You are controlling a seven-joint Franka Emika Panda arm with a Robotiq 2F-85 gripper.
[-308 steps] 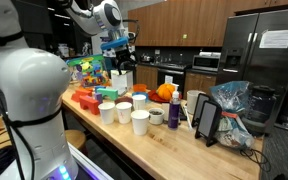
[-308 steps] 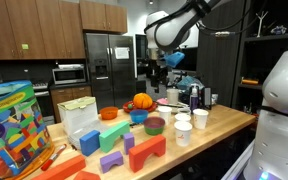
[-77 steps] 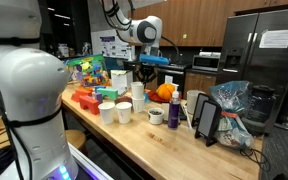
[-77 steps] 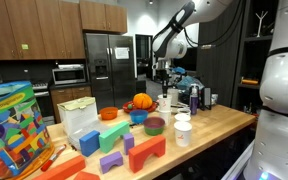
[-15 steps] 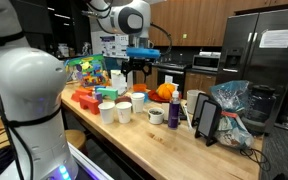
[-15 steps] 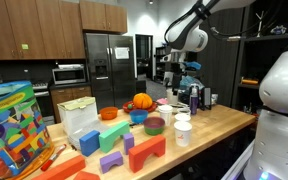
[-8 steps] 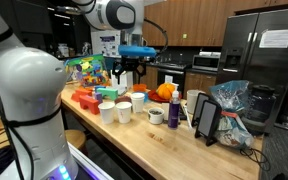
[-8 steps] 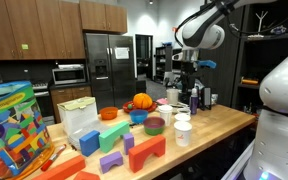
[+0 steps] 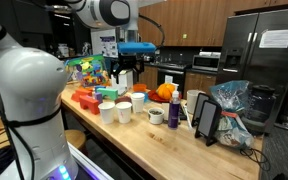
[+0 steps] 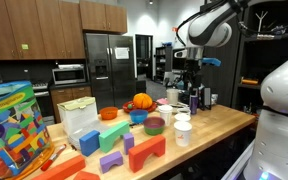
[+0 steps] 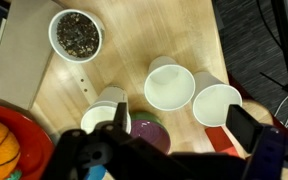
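White round paper cups (image 11: 170,85) stand smooth-rimmed on the pale grained wooden counter (image 11: 134,40); black gripper (image 11: 169,150) hovers above, jaws spread wide, holding nothing.

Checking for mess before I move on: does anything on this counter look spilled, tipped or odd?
Nothing is tipped: the white cups stand upright. The counter beside the cup of dark bits looks clean.

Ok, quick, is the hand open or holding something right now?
Hand: open, holding nothing, hovering above the white cups.
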